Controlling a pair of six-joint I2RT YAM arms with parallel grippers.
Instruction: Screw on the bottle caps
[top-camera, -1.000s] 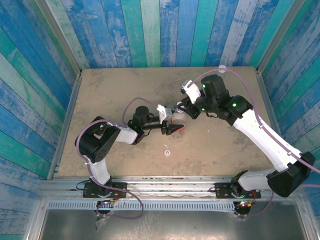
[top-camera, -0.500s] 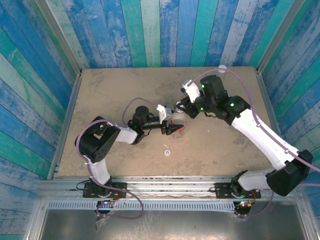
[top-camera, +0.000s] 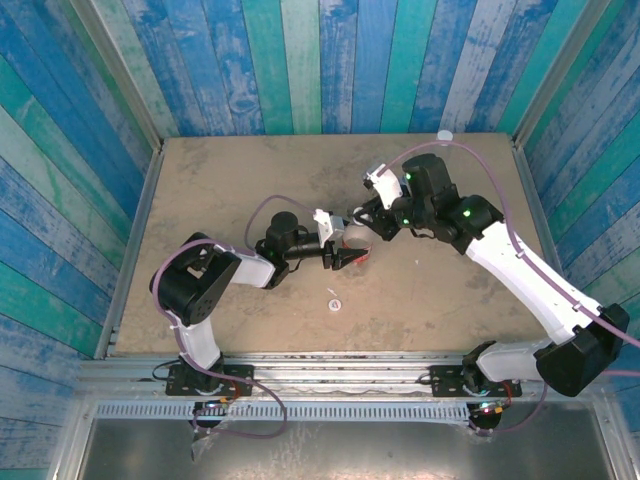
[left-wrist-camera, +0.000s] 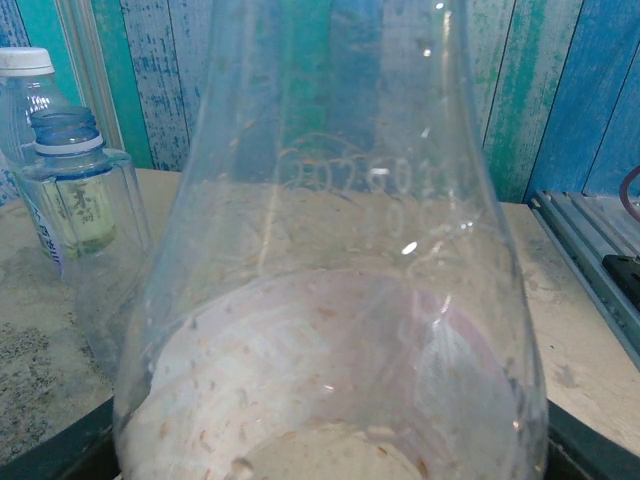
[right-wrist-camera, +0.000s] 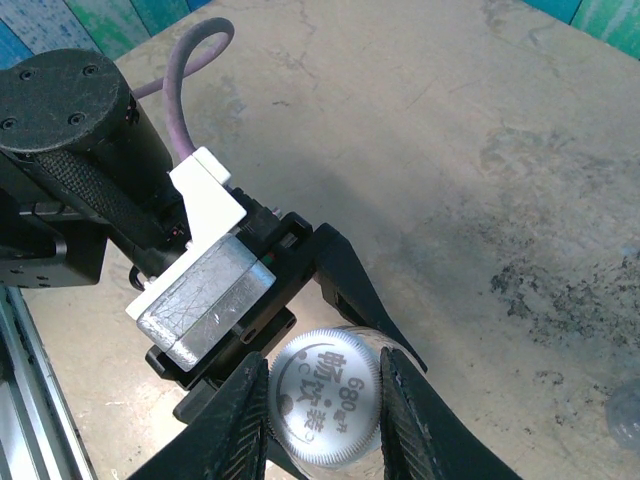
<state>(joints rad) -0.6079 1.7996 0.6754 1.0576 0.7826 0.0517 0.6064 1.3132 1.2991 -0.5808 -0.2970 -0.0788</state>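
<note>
Round white plastic bottle cap (right-wrist-camera: 322, 395) tops the clear plastic bottle (left-wrist-camera: 330, 250) mid-table; we see the right gripper (right-wrist-camera: 325, 385) pinching it, the left gripper (top-camera: 352, 256) clamping the bottle, mottled beige tabletop (top-camera: 230, 180) below, blue-teal plank walls (top-camera: 300, 60) around

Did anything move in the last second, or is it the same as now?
Barely. The right arm nudged slightly left at wrist and elbow, then came back. The right claw stays clamped on the bottle cap. The left claw keeps holding the bottle in place, and the loose cap has not moved.
</note>
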